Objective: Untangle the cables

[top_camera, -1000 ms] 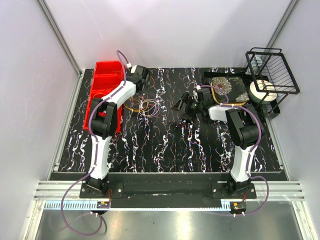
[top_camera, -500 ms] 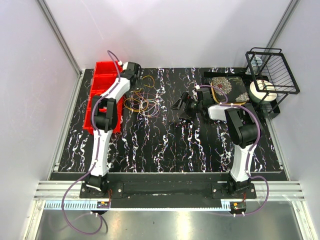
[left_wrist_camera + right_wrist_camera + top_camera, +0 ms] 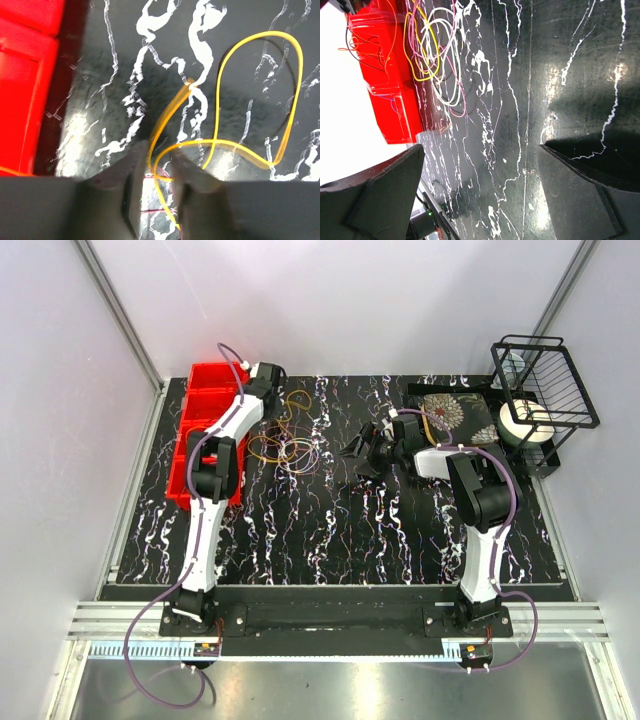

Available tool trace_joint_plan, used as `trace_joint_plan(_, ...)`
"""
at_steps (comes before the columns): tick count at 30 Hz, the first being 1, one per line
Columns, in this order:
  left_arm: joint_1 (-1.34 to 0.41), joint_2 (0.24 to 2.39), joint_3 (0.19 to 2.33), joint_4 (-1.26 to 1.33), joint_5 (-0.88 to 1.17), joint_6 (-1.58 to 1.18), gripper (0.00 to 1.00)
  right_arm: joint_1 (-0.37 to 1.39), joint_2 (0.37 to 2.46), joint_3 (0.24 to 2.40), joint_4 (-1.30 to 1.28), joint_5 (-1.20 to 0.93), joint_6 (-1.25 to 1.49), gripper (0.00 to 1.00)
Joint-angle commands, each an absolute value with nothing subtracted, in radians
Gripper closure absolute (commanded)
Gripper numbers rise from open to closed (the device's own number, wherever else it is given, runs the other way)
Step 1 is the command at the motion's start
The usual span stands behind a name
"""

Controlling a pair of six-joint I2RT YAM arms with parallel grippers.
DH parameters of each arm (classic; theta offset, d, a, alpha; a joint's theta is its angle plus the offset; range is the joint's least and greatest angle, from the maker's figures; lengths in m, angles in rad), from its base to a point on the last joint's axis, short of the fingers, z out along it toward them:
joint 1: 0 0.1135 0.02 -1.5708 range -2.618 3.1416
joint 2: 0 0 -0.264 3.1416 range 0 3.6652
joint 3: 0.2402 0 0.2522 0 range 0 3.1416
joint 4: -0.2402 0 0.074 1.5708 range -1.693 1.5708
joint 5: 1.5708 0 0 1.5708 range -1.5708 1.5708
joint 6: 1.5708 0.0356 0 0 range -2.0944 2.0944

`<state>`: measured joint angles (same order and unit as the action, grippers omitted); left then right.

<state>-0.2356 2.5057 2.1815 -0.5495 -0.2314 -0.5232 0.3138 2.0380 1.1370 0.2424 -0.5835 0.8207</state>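
Pinching one yellow strand [image 3: 165, 165] at the tangle's far-left edge.
cables [image 3: 283, 445] lie just right of and nearer the bases than the left gripper [image 3: 272, 390], jaws narrow on that strand, red bin [image 3: 205, 405] to its left. Right gripper [image 3: 362, 452], spread wide, empty, sits well apart to their right — left arm nearer.

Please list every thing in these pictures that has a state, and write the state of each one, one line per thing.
left hand: shut on a yellow cable, low over the mat
right hand: open, empty
cables: tangled loops lying on the mat
red bin: open, a few thin wires inside
wire basket: upright at the far right corner
round cream dish: seen through the basket's bars
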Motion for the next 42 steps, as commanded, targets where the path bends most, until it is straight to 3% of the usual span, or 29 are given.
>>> trace_joint_plan(1,-0.221,2.539,2.266,-0.532,-0.207,-0.551,0.91,0.314,2.077,1.141,0.198,-0.568,0.811,0.0)
trace_joint_plan(3,-0.21,2.546,2.273,-0.534,-0.187,-0.569,1.0,0.313,2.079,1.141,0.196,-0.569,0.811,0.0)
trace_joint_plan(9,-0.198,2.481,2.249,-0.515,-0.107,-0.574,1.0,0.314,2.075,1.141,0.195,-0.569,0.811,0.0)
trace_joint_plan(13,-0.195,2.298,2.194,-0.489,-0.1,-0.586,1.0,0.314,2.071,1.138,0.195,-0.571,0.808,0.0)
trace_joint_plan(20,-0.172,2.001,2.284,-0.473,-0.091,-0.56,1.0,0.314,2.065,1.134,0.202,-0.577,0.815,0.0)
trace_joint_plan(33,-0.08,1.792,2.303,-0.229,-0.109,-0.514,1.0,0.314,2.054,1.12,0.221,-0.597,0.824,0.0)
trace_joint_plan(42,-0.077,1.712,2.254,-0.236,-0.204,-0.445,1.0,0.314,2.052,1.118,0.229,-0.607,0.831,0.0)
